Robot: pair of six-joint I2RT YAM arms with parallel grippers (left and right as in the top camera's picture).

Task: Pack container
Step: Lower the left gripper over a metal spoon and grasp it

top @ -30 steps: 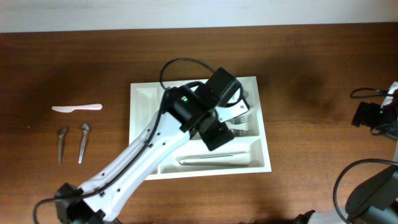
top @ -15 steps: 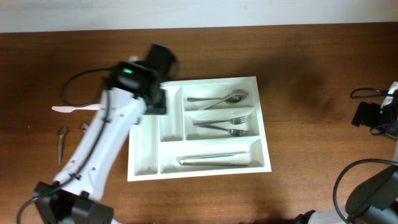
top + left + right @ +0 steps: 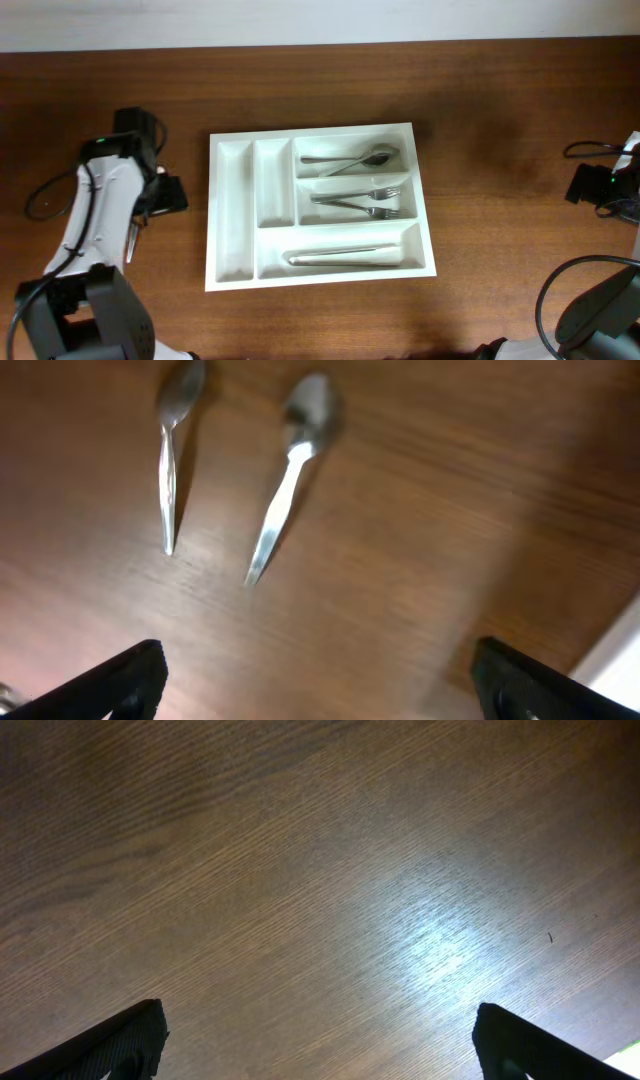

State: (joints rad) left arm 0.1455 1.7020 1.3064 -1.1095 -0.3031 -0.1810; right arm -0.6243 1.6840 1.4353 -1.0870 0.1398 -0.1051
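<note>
The large white plastic cutlery tray (image 3: 232, 210) lies in the middle of the brown wooden table (image 3: 500, 120), and its left rim is near the left gripper (image 3: 320, 680). This gripper is spread wide and holds nothing. It hangs over a slim metal spoon (image 3: 168, 455) and a broader metal spoon (image 3: 290, 475) lying apart. The right gripper (image 3: 320, 1040) is spread wide too, over bare wood, well apart from the tray.

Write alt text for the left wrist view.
Two metal spoons lie side by side on a brown wooden table, bowls toward the top: the left spoon nearly upright, the right spoon slanted. The open end effector shows only its dark fingertips in the bottom corners, holding nothing.
</note>
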